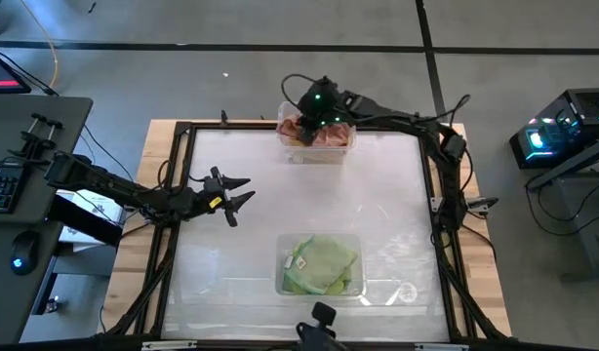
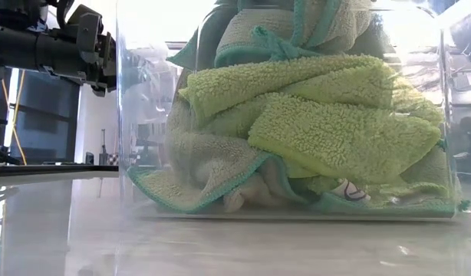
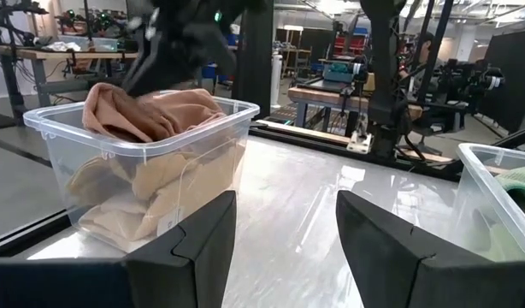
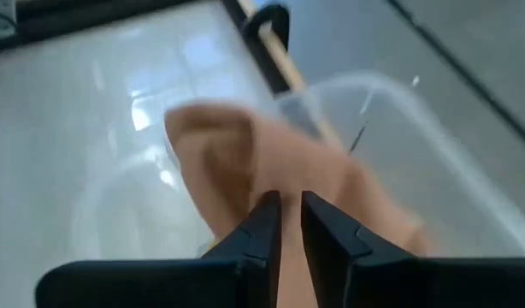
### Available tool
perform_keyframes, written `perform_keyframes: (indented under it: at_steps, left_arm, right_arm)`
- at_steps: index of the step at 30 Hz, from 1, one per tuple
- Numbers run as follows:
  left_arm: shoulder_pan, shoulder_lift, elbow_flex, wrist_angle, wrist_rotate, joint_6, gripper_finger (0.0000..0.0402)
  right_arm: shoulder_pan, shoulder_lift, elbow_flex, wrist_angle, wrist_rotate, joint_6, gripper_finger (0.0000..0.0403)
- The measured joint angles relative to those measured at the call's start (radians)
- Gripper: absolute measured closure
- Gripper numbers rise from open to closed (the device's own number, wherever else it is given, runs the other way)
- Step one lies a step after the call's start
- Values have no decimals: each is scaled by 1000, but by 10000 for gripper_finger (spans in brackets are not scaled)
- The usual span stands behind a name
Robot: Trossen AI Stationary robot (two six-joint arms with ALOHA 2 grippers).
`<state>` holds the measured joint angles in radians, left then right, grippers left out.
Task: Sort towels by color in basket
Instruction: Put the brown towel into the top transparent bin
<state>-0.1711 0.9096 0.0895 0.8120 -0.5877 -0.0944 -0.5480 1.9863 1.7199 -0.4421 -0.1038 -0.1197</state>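
Hiding part of the far bin, the right gripper sits over it at 12 o'clock on the table, fingers nearly shut at a soft peach towel that blurs in the wrist view. More peach cloth lies crumpled inside the clear plastic walls. At 9 o'clock the left gripper hovers with fingers spread, holding nothing. At 6 o'clock the near bin holds fluffy green towels, one tag half buried.
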Motion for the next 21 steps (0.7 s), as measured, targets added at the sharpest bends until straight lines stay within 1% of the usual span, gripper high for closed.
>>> perform_keyframes:
  at_steps: [3, 6, 11, 16, 21]
  left_arm:
    - [0, 0, 0, 0, 0, 0, 213]
    - [0, 0, 0, -3, -2, 0, 213]
    - [0, 0, 0, -7, -2, 0, 213]
    - [0, 0, 0, -8, -4, 0, 213]
    - [0, 0, 0, -8, -4, 1, 213]
  right_arm:
    - [-1, 50, 0, -13, -22, 8, 362]
    - [-1, 94, -1, -30, -18, -5, 362]
    - [-1, 121, 0, -32, -12, -1, 362]
    - [-1, 115, 1, -38, -1, 10, 362]
    - [5, 43, -2, -45, 16, -16, 375]
